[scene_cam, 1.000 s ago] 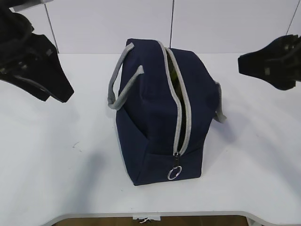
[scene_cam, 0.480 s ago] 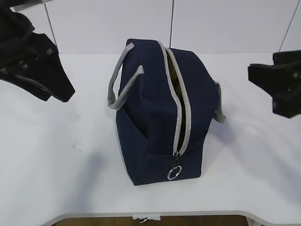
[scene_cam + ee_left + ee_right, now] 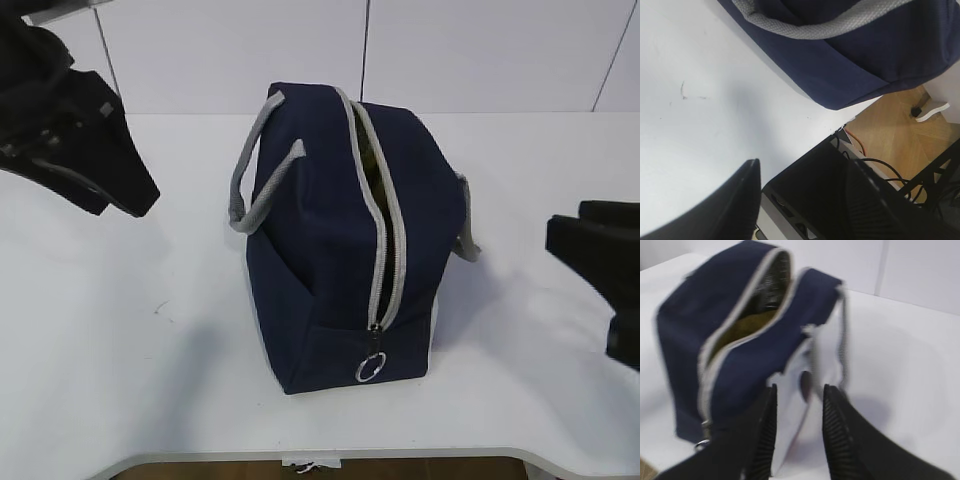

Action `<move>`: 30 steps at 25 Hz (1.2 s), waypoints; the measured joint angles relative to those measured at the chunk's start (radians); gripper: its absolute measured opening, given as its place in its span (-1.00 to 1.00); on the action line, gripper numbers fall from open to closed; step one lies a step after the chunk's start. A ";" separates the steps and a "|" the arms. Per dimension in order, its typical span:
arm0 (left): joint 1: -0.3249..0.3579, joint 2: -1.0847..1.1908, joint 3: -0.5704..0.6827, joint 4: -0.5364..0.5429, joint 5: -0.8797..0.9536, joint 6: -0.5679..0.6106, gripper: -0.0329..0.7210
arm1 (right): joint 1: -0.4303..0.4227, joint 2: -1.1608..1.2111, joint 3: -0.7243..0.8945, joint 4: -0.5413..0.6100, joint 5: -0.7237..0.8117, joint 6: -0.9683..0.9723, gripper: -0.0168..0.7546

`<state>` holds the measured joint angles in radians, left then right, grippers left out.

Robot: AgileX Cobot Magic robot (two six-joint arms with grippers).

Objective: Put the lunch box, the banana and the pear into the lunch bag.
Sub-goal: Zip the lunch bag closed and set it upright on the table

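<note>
Exterior view: tall navy-blue fabric lunch bag [image 3: 345, 240] with grey zipper stands upright mid-surface, long axis running from the camera toward the back wall.
Zipper: open along the top; ring pull [image 3: 371, 367] hangs at the near end.
Contents: something yellow-olive shows through the opening in the right wrist view; lunch box, banana and pear cannot be told apart, and none lies on the white surface [image 3: 120, 350].
Handles: grey webbing loop [image 3: 262, 175] on the bag's left side, another on its right side.
Left gripper [image 3: 95, 150]: raised, well apart from the bag on its left; fingers [image 3: 735, 200] apart, nothing between them.
Right gripper [image 3: 797, 432]: raised, near the bag's right side panel; ribbed fingers [image 3: 837, 432] apart, empty, aimed at the white lower panel and right handle.
Key relation: bag lies directly ahead of the right fingers, its long axis running roughly across their line of approach; right arm is nearer.
Judgement: loading appears complete or nearly so; closing the zipper may remain.
</note>
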<state>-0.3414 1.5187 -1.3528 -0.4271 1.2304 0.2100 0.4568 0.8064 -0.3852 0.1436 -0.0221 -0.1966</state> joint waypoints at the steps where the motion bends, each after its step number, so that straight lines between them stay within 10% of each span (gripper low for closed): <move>1: 0.000 0.000 0.000 0.000 0.000 0.000 0.19 | 0.027 0.000 0.000 -0.022 -0.002 0.000 -0.31; 17: 0.000 0.000 0.000 0.000 0.000 0.000 0.18 | 0.231 0.000 0.100 -0.095 -0.045 0.082 -0.32; 30: 0.000 0.000 0.000 0.000 0.002 0.000 0.18 | 0.249 0.415 0.164 -0.236 -0.496 0.239 -0.32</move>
<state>-0.3414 1.5187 -1.3528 -0.4271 1.2319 0.2100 0.7060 1.2215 -0.2208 -0.0925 -0.5176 0.0420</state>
